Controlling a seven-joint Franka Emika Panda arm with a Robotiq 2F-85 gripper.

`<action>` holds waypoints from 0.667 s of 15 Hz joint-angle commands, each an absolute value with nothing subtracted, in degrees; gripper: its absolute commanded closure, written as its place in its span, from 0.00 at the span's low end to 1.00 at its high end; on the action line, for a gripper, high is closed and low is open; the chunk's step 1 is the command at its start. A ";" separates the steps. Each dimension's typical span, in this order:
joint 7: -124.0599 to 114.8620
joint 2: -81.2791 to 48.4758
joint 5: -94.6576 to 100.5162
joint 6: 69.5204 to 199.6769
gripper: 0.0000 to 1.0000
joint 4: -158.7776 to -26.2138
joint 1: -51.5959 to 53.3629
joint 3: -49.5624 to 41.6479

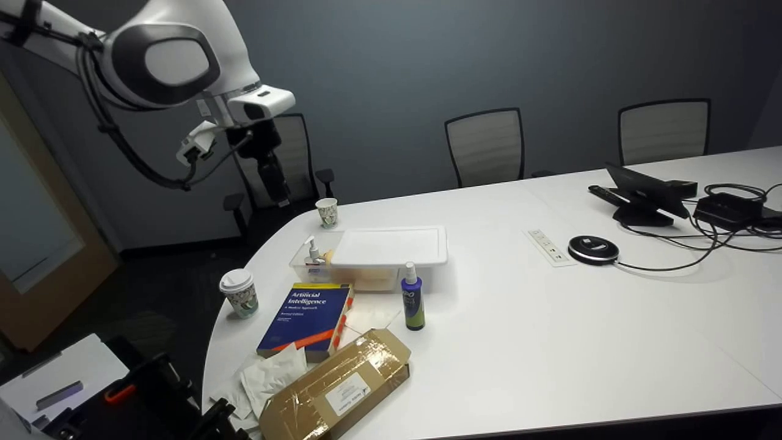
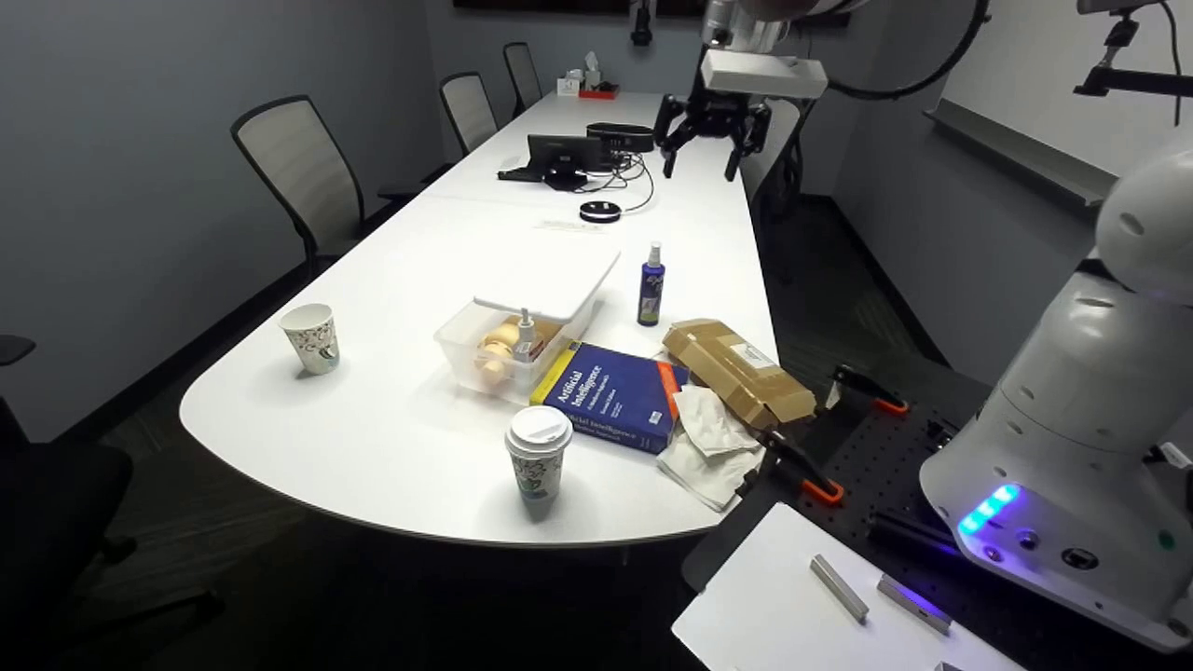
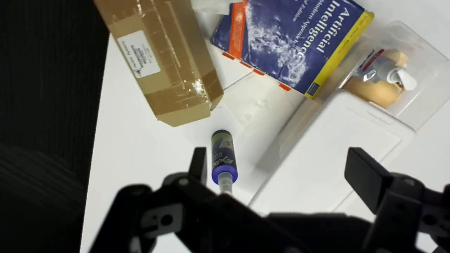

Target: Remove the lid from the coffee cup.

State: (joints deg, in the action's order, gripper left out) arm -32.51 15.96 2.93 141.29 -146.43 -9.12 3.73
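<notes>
Blue book (image 1: 307, 318) near lidded cup (image 1: 240, 295) (carton (image 1: 336, 386) farther).

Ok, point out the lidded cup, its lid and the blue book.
Lidded cup (image 2: 538, 473), in an exterior view: patterned side.
Lid (image 2: 541, 427), in an exterior view: white top.
Blue book (image 3: 291, 42), wrist view: front cover.

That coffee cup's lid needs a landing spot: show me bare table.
Bare: between the lidded coffee cup and open cup; between the spray bottle and outlet strip. Crowded: where the blue book, napkins, cardboard box and plastic bin cluster.
</notes>
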 commanded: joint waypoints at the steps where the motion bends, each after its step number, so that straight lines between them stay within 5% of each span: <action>1: -46.36 8.35 4.24 145.11 0.00 -144.21 -7.15 8.90; 10: -51.23 -8.99 -7.69 148.51 0.00 -137.83 6.46 10.86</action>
State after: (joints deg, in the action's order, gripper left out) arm -52.00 -3.49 -2.79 147.09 -141.18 3.60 10.99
